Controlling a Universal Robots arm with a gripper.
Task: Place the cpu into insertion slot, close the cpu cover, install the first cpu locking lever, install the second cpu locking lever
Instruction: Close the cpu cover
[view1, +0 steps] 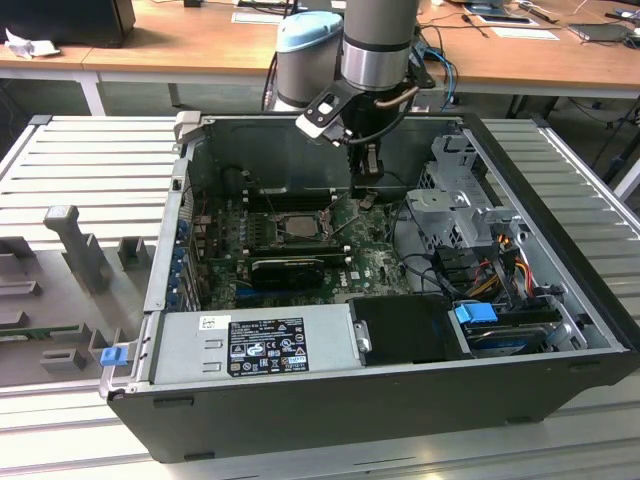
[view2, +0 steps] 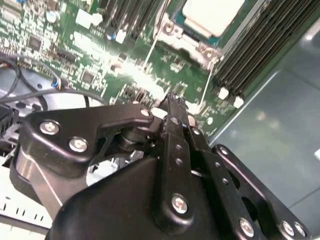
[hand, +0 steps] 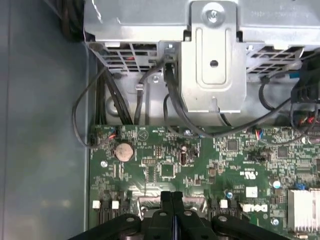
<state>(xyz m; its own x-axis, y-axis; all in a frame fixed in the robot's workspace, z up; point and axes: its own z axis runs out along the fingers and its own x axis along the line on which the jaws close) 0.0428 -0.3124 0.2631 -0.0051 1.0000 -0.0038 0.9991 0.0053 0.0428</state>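
The claw (view1: 366, 198), fingers pressed together, hangs over the motherboard (view1: 375, 262) just toward the exterior view's right of the cpu (view1: 297, 224), which lies on that board at mid-frame, above the labelled power supply (view1: 250, 345).

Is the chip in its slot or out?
In. The cpu lies flat on the green board, with the cover framing its edges.
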